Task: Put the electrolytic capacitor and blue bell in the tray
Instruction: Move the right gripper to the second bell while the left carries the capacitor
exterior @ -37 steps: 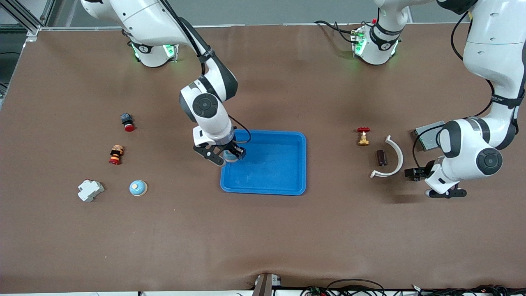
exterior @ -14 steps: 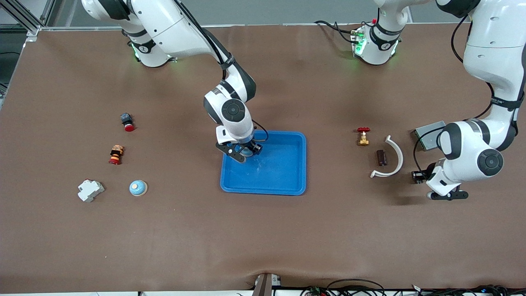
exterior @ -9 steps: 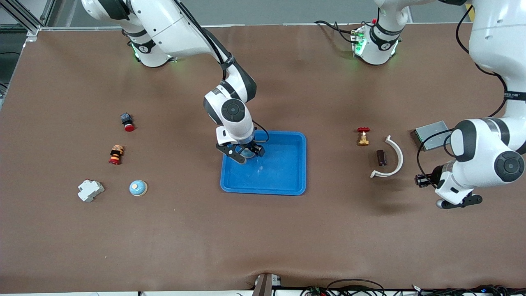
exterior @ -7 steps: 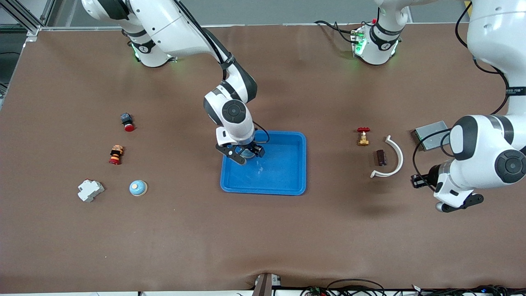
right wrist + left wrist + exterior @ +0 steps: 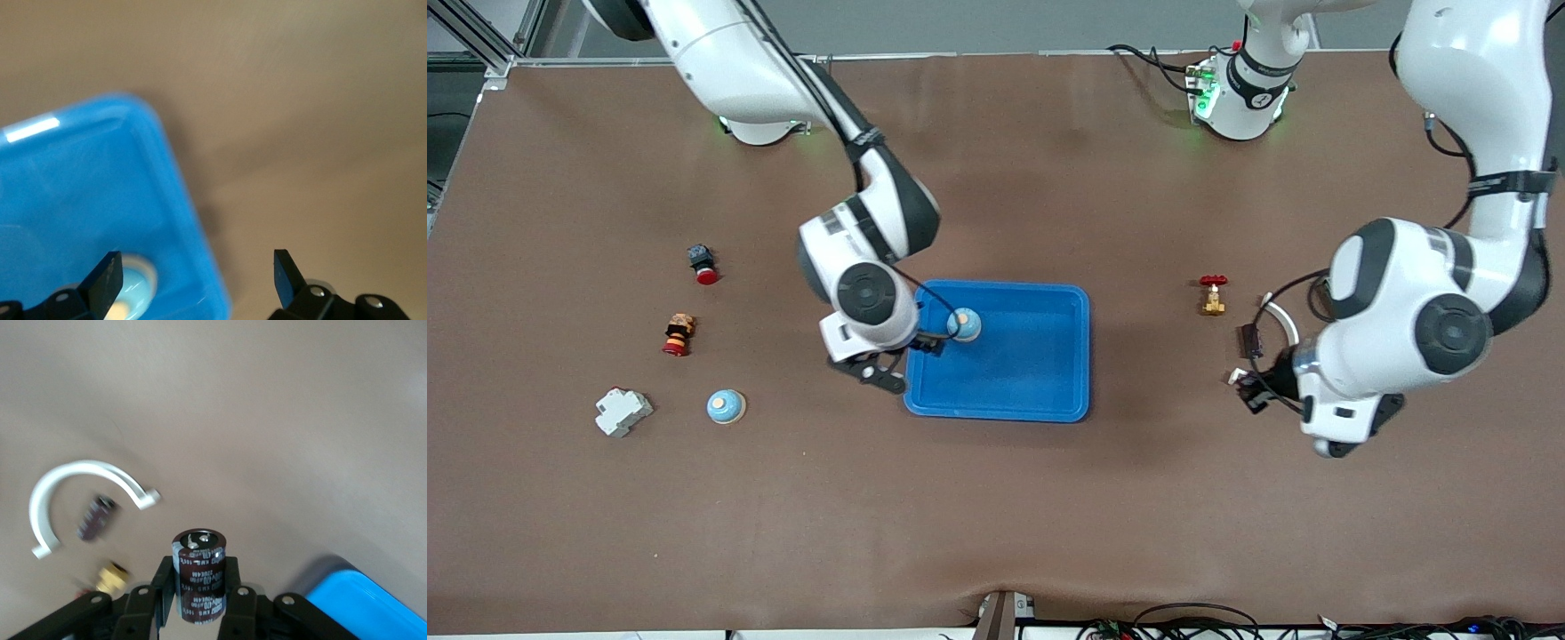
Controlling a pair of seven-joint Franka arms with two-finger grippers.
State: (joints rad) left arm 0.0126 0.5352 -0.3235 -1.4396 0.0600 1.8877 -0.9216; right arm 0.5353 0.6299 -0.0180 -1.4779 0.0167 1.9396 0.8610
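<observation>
The blue tray (image 5: pixel 1040 373) lies mid-table. A blue bell (image 5: pixel 964 324) with a pale top sits in its corner toward the right arm's end; it also shows in the right wrist view (image 5: pixel 133 293). My right gripper (image 5: pixel 903 360) is open and empty over that tray edge (image 5: pixel 193 220), beside the bell. My left gripper (image 5: pixel 1256 391) is shut on a dark maroon electrolytic capacitor (image 5: pixel 199 577), held upright over the table by the white arc (image 5: pixel 1285 333). The tray's corner (image 5: pixel 373 607) shows in the left wrist view.
A second blue bell (image 5: pixel 726 406), a white block (image 5: pixel 623 412) and two red-tipped parts (image 5: pixel 678 335) (image 5: pixel 702 264) lie toward the right arm's end. A brass valve (image 5: pixel 1213 295) and a small dark cylinder (image 5: pixel 1251 340) lie by the arc.
My right gripper has let go of the blue bell in the tray and drawn back over the tray's edge. My left arm has swung toward the tray with the capacitor.
</observation>
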